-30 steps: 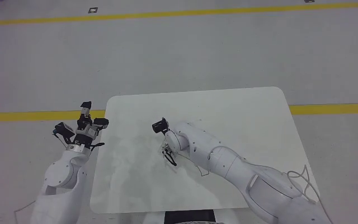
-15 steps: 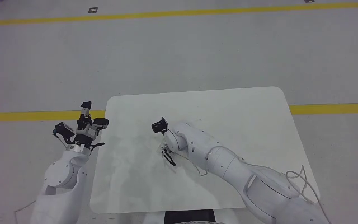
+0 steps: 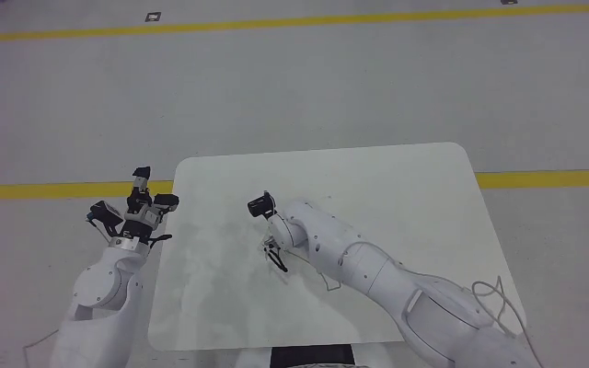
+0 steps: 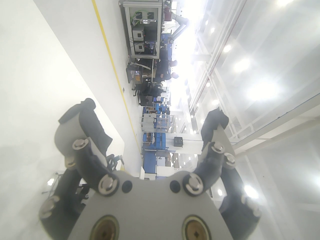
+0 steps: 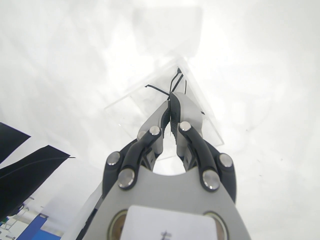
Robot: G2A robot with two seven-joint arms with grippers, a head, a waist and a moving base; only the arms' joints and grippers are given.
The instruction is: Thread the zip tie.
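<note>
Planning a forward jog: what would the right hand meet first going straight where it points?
Likely the clear plastic piece on the white table: the right hand, shut on the black zip tie, points at it, the tie's end leading. How near is unclear.

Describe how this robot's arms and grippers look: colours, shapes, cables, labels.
The left arm and right arm have rounded white shells. The left gripper and right gripper share grey metal bases, black link bars with silver bolts, and grey fingers with black pads. A thin pale cable loops beside the right arm; a white label sits on its wrist.
</note>
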